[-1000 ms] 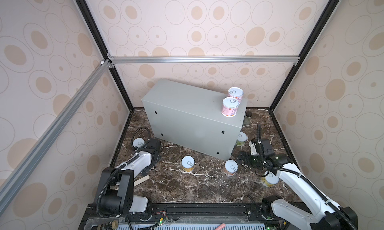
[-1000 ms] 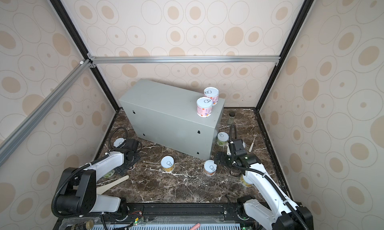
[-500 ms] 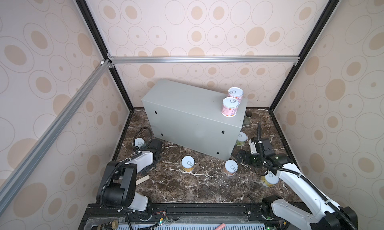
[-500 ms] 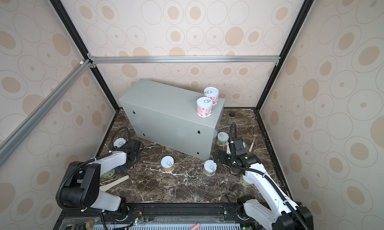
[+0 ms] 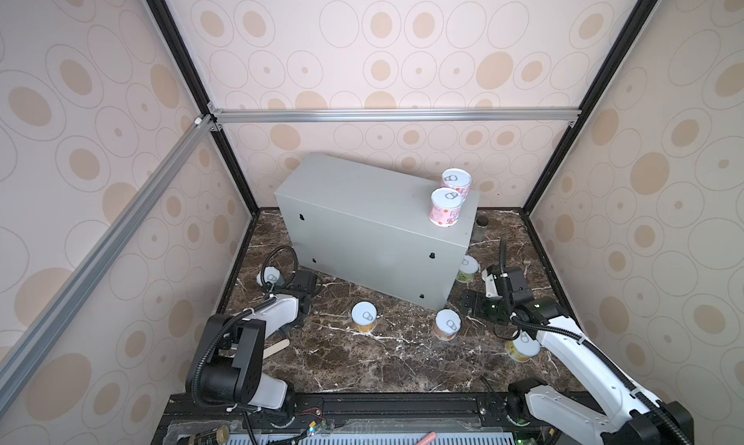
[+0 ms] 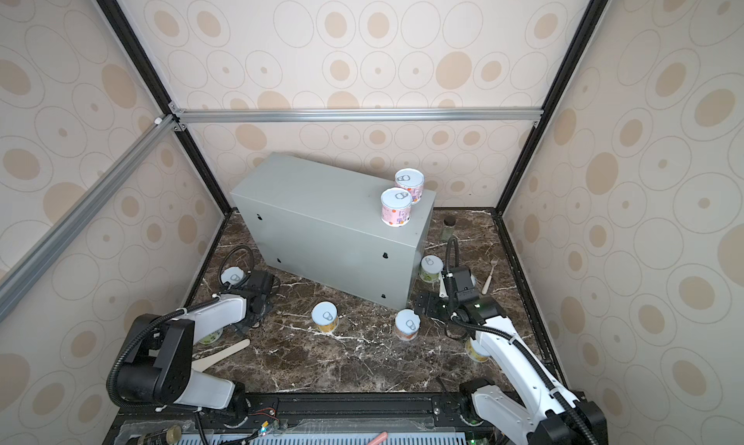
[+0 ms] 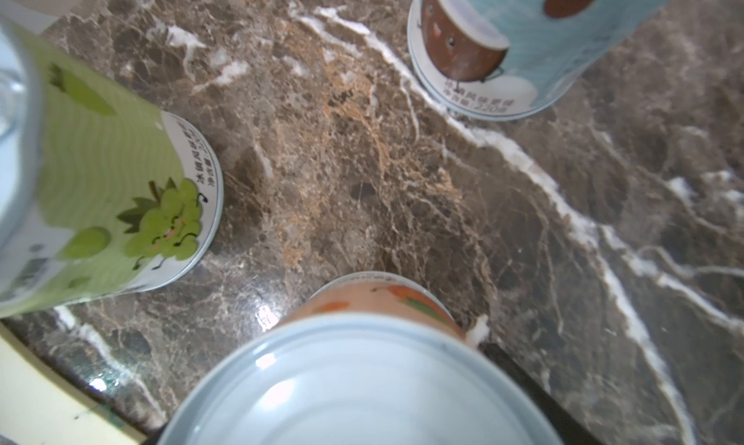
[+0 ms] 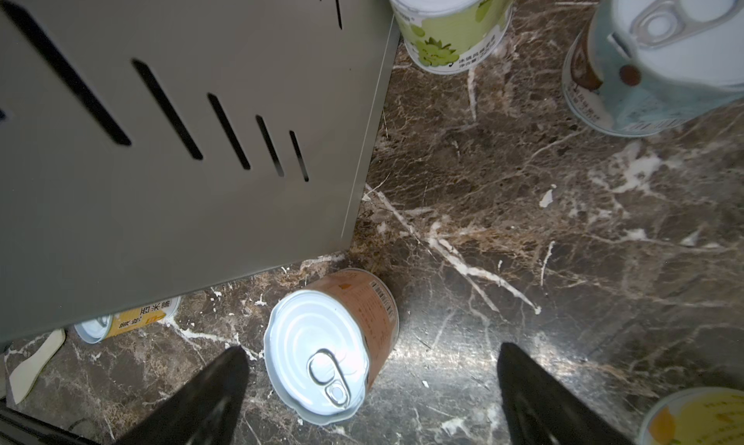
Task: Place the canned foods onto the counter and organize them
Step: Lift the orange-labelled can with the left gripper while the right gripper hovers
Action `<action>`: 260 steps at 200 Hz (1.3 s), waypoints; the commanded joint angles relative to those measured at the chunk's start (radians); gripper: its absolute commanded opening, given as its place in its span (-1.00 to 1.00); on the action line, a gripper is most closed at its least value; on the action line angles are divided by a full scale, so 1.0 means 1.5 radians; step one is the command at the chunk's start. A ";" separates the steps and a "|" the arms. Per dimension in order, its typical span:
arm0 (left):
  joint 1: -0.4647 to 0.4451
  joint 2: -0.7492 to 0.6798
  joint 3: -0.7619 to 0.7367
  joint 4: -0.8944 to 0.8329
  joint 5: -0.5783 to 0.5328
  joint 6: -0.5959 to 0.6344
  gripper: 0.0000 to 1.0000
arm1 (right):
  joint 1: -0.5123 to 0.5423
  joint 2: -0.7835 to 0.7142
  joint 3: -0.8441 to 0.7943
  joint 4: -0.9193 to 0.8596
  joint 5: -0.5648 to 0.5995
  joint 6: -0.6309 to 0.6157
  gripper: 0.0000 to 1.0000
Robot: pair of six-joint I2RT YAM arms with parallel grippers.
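Left gripper (image 6: 254, 308) was low over the marble floor (image 5: 402, 366) on my left side, mostly under my own arm in both top views. Over the last second I had narrowed its fingers from wide open to partway. In the left wrist view they straddled an upright orange-label can (image 7: 354, 382), with one dark fingertip (image 7: 535, 398) at its side. I couldn't tell if the pads had bitten yet, so no confirmed hold. A green grape can (image 7: 100, 205) and a teal can (image 7: 495, 40) stood near it, apart from it.

Right gripper (image 8: 372, 346) hadn't moved. Its fingers were spread wide and held nothing, and a second orange can (image 8: 330, 342) stood between their tips, by the counter's corner.

The counter (image 5: 362, 197) stood at the back. The front pink can (image 5: 445, 209) and rear pink can (image 5: 456, 181) were still on its right end, close together. The others, including a yellow can (image 5: 364, 316), were still down on the floor. My read: the third pick was just starting and most of the job was left. Next I needed a firm squeeze, then a lift to the bare top.
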State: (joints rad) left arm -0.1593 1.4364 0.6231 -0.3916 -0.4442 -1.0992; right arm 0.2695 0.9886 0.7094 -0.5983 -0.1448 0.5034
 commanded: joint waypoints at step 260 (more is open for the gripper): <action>-0.006 -0.348 0.239 -0.141 0.145 0.404 0.41 | 0.003 -0.213 0.075 -0.155 0.036 -0.013 0.97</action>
State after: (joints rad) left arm -0.1646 0.9482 0.8646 -0.5716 -0.2241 -0.5861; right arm 0.2695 0.6941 0.7742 -0.7734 -0.1181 0.4923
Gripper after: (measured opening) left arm 0.766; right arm 0.987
